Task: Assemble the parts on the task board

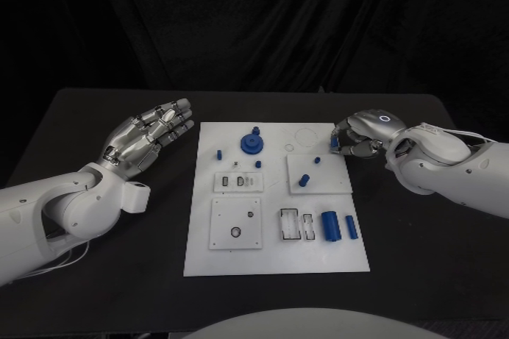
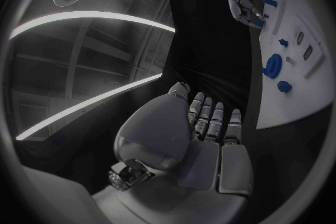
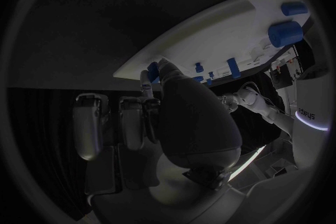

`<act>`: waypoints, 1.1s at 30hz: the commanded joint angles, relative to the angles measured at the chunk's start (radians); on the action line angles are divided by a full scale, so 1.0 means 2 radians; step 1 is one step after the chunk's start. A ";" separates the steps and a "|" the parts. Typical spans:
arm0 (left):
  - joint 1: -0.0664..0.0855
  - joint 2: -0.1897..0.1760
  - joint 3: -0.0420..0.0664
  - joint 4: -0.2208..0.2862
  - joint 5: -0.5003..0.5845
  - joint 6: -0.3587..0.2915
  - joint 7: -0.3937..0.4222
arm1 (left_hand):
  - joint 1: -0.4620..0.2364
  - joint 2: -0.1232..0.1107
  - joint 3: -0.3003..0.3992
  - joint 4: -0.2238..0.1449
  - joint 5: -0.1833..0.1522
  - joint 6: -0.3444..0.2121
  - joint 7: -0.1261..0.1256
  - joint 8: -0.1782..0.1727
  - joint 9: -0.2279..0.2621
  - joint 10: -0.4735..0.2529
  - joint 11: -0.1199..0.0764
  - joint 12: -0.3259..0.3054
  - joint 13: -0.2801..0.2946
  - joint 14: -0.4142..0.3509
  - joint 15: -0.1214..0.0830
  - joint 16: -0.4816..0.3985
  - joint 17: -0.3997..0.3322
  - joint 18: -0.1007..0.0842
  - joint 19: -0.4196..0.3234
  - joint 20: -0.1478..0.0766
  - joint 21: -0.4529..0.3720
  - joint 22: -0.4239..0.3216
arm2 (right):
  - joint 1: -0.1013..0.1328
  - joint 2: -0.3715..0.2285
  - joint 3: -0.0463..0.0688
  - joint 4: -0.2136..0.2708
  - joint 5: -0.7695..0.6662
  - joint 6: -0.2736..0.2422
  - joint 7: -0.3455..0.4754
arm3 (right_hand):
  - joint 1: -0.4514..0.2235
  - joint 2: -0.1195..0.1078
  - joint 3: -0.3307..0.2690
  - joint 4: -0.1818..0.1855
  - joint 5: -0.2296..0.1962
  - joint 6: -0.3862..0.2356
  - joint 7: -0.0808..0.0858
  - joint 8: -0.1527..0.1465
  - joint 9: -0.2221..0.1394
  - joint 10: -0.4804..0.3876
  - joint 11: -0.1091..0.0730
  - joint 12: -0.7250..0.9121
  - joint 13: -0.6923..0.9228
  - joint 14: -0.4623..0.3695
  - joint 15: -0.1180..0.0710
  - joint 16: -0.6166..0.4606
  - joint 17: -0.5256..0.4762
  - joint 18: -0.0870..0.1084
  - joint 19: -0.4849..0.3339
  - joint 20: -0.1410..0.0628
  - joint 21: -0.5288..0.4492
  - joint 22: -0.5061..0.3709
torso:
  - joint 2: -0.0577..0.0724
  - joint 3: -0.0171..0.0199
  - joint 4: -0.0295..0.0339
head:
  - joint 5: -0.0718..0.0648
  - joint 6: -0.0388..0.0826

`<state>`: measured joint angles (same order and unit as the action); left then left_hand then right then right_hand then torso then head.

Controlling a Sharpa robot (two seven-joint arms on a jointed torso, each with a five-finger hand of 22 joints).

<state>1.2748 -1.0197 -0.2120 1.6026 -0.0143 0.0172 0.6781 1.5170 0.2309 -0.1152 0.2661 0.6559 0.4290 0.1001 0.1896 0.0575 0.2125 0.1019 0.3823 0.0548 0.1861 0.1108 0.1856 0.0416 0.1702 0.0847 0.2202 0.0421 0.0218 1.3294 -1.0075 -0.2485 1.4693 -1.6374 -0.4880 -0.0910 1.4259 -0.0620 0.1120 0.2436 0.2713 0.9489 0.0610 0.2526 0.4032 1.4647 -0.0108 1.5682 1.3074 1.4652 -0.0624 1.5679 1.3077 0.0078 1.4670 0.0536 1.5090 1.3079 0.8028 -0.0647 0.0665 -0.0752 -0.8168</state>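
Note:
The white task board (image 1: 276, 262) lies mid-table. On it are a blue gear (image 1: 252, 143) with a peg, small blue pegs (image 1: 220, 154), two pegs on a raised white block (image 1: 318, 188), and two blue cylinders (image 1: 331, 226) near the right edge. My left hand (image 1: 148, 137) hovers left of the board's far corner, fingers straight and apart, holding nothing; its palm (image 2: 210, 129) faces the board (image 2: 308, 84). My right hand (image 1: 355, 137) sits at the board's far right edge with fingers curled. It pinches a small blue part (image 3: 152, 71) between thumb and finger over the board's edge (image 3: 224, 33).
A white plate with cut-outs (image 1: 235, 223) and a pair of narrow slots (image 1: 296, 225) take up the board's near half. A thin ring outline (image 1: 305, 137) marks its far right corner. Black table (image 1: 95, 111) surrounds the board on all sides.

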 commanded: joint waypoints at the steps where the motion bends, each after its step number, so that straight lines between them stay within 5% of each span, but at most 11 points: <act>1: -0.001 0.000 0.000 0.001 0.001 0.005 0.007 | 0.004 -0.002 0.002 0.000 0.002 -0.002 0.000 0.002 0.000 -0.001 0.004 0.002 0.000 -0.001 0.003 0.002 0.001 0.005 -0.001 0.003 0.001 0.000 | 0.004 -0.005 0.001 0.015 -0.002 -0.046 0.007 | 0.006 0.002 -0.001 -0.003 0.002 0.005 -0.001 0.004 0.004 0.053 -0.005 0.001 0.132 0.053 -0.004 0.001 0.132 0.004 0.031 -0.005 0.001 0.120 | 0.000 0.0000 0.0000 | 0.001 0.000; 8: -0.001 0.001 0.000 0.002 0.001 0.003 0.006 | 0.004 -0.003 0.003 0.000 0.002 -0.002 0.001 0.002 0.000 -0.001 0.004 0.002 0.000 -0.001 0.004 0.002 0.001 0.005 -0.001 0.004 0.001 0.000 | 0.039 -0.005 0.001 0.066 -0.002 -0.048 -0.004 | 0.006 0.001 -0.003 -0.003 0.002 0.008 0.000 0.012 0.011 0.053 -0.005 0.001 0.132 0.053 -0.005 0.001 0.132 0.004 0.033 -0.005 0.003 0.121 | 0.000 -0.0001 0.0001 | 0.002 0.000; 14: -0.001 0.003 0.000 0.001 0.001 0.003 0.005 | 0.004 -0.003 0.003 0.000 0.002 -0.002 0.001 0.002 0.000 -0.001 0.004 0.002 0.000 -0.001 0.004 0.002 0.001 0.005 -0.001 0.004 0.001 0.000 | 0.050 0.018 0.001 0.101 -0.001 -0.040 -0.012 | 0.006 0.002 -0.003 -0.003 0.002 0.008 0.000 0.013 0.012 0.053 -0.005 0.001 0.132 0.053 -0.005 0.001 0.132 0.004 0.033 -0.006 0.003 0.121 | -0.001 -0.0009 -0.0002 | 0.003 -0.001; 21: -0.001 0.007 0.000 0.000 0.001 0.004 0.005 | 0.004 -0.003 0.004 0.000 0.002 -0.002 0.001 0.002 0.000 -0.001 0.004 0.002 0.000 -0.002 0.004 0.002 0.001 0.005 -0.001 0.004 0.001 0.000 | 0.028 0.068 0.001 0.111 -0.001 -0.032 -0.028 | 0.005 0.002 -0.003 -0.004 0.005 0.008 0.001 0.015 0.016 0.053 -0.004 0.001 0.132 0.053 -0.005 0.001 0.132 0.004 0.033 -0.006 0.003 0.121 | 0.000 -0.0007 0.0007 | 0.010 -0.003; 25: -0.001 0.009 0.000 -0.001 0.001 0.004 0.005 | 0.004 -0.003 0.004 0.000 0.002 -0.002 0.001 0.002 0.000 -0.001 0.004 0.002 0.000 -0.002 0.004 0.002 0.001 0.005 -0.001 0.004 0.001 0.000 | 0.012 0.091 0.001 0.105 -0.002 -0.028 -0.040 | 0.003 0.002 -0.004 -0.006 0.018 0.007 0.002 0.019 0.021 0.053 -0.003 0.001 0.132 0.053 -0.005 0.001 0.132 0.004 0.033 -0.006 0.003 0.121 | 0.000 -0.0013 0.0012 | 0.012 -0.003; 29: -0.001 0.009 0.000 -0.001 0.001 0.005 0.004 | 0.004 -0.003 0.004 0.000 0.002 -0.002 0.001 0.002 0.000 -0.001 0.004 0.002 0.000 -0.002 0.004 0.002 0.001 0.005 -0.001 0.004 0.001 0.000 | 0.001 0.111 0.001 0.095 -0.012 -0.017 -0.055 | 0.003 0.001 -0.004 -0.008 0.024 0.006 0.004 0.020 0.024 0.053 -0.001 0.001 0.132 0.053 -0.004 0.001 0.132 0.004 0.033 -0.005 0.002 0.121 | 0.001 0.0004 -0.0004 | 0.015 -0.004; 33: -0.001 0.011 0.000 -0.003 0.001 0.006 0.004 | 0.004 -0.003 0.004 0.000 0.002 -0.002 0.001 0.002 0.000 -0.001 0.004 0.002 0.000 -0.002 0.004 0.002 0.001 0.005 -0.001 0.004 0.001 0.000 | -0.007 0.123 0.001 0.087 -0.017 -0.003 -0.068 | 0.003 0.000 -0.005 -0.008 0.024 0.005 0.005 0.020 0.024 0.053 -0.001 0.001 0.132 0.053 -0.003 0.001 0.132 0.005 0.032 -0.005 0.000 0.120 | 0.000 -0.0007 0.0009 | 0.015 -0.008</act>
<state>1.2744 -1.0004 -0.2120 1.5972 -0.0143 0.0173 0.6757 1.5210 0.2269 -0.1152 0.2661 0.6559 0.4290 0.1001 0.1897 0.0575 0.2125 0.1019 0.3823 0.0548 0.1861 0.1108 0.1856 0.0417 0.1702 0.0847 0.2202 0.0421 0.0219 1.3194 -0.7661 -0.2465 1.6470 -1.6482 -0.5294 -0.1631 1.4306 -0.0594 0.1031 0.2354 0.3162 0.9604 0.0640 0.2897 0.4291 1.4684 -0.0144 1.5682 1.3073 1.4689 -0.0661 1.5679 1.3075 0.0078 1.4671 0.0464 1.5129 1.3075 0.8031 -0.0652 0.0666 -0.0443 -0.8282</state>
